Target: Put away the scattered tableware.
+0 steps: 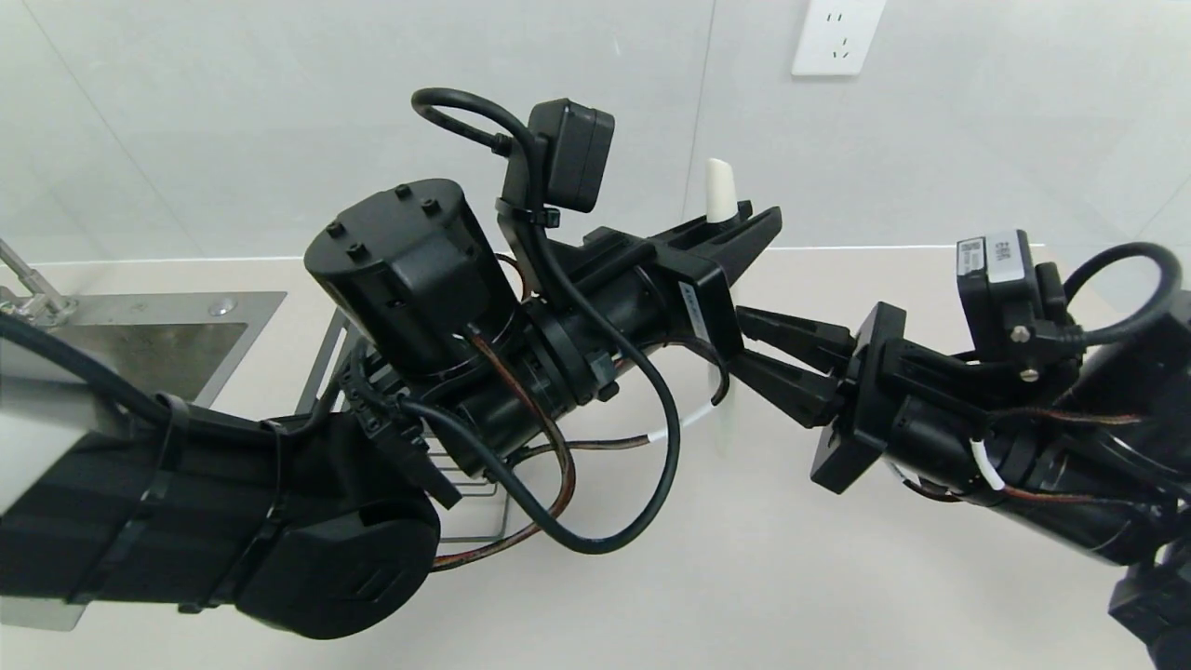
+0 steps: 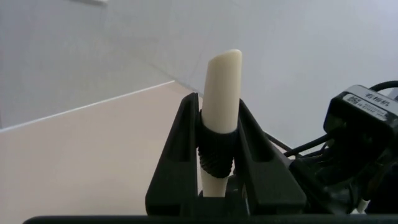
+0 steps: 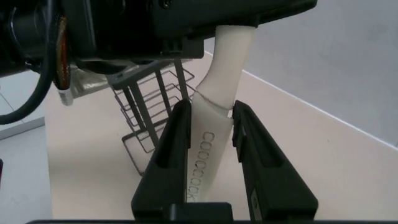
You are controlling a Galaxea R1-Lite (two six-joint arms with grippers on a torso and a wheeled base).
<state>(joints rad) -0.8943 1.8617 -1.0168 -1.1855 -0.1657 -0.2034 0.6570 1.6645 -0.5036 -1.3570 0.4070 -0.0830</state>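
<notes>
The white utensil (image 2: 222,87) stands upright in the air above the surface (image 1: 744,558), its handle pinched in the left claw (image 2: 219,106). The right claw (image 3: 210,115) sits at its lower part; I cannot tell whether it grips. A wire rack (image 3: 152,106) stands on the surface behind.

- Matte-black left arm (image 1: 400,270), bolt-studded cylindrical housing.
- Looping black cables (image 1: 605,542), zip ties (image 1: 169,437).
- 2 white labels (image 1: 1003,256) on black right arm (image 1: 1023,447).
- Wedge-shaped black left gripper (image 1: 730,223).
</notes>
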